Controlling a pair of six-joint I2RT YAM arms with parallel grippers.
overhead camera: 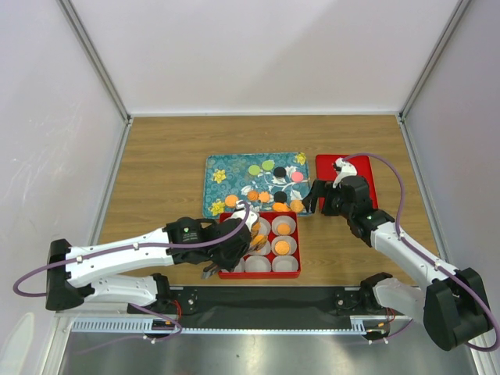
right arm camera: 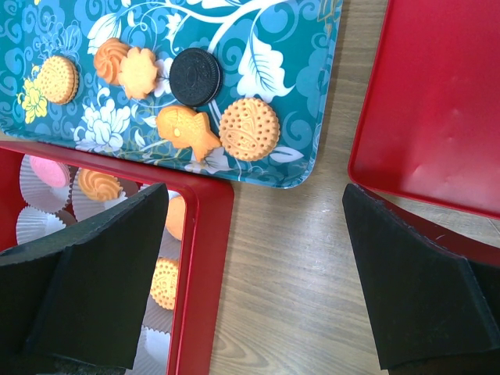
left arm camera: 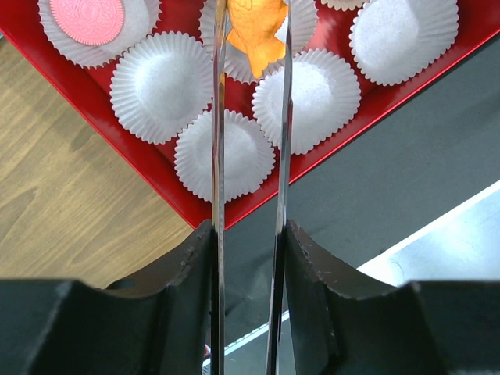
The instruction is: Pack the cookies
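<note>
The cookies lie on a teal flowered tray [overhead camera: 223, 168]: green [overhead camera: 255, 169], black [overhead camera: 279, 171], pink [overhead camera: 297, 176] and orange ones [overhead camera: 252, 194]. In the right wrist view a black cookie [right arm camera: 197, 76], a fish-shaped one [right arm camera: 187, 131] and a round orange one [right arm camera: 248, 129] lie near the tray's corner. The red box [overhead camera: 262, 273] holds white paper cups, some with cookies [overhead camera: 283, 247]. My left gripper [overhead camera: 248, 226] hangs over the box, its thin metal blades opening above an orange fish-shaped cookie [left arm camera: 254, 35] in a cup. My right gripper [right arm camera: 258, 281] stands open over bare wood between box and lid.
A red lid [overhead camera: 361, 176] lies right of the tray. Several empty paper cups [left arm camera: 162, 86] fill the box's near corner, and one holds a pink cookie [left arm camera: 87, 19]. The box's rim [right arm camera: 207, 234] is beside my right gripper's left pad [right arm camera: 94, 273]. A black base strip [overhead camera: 266, 301] runs along the near edge.
</note>
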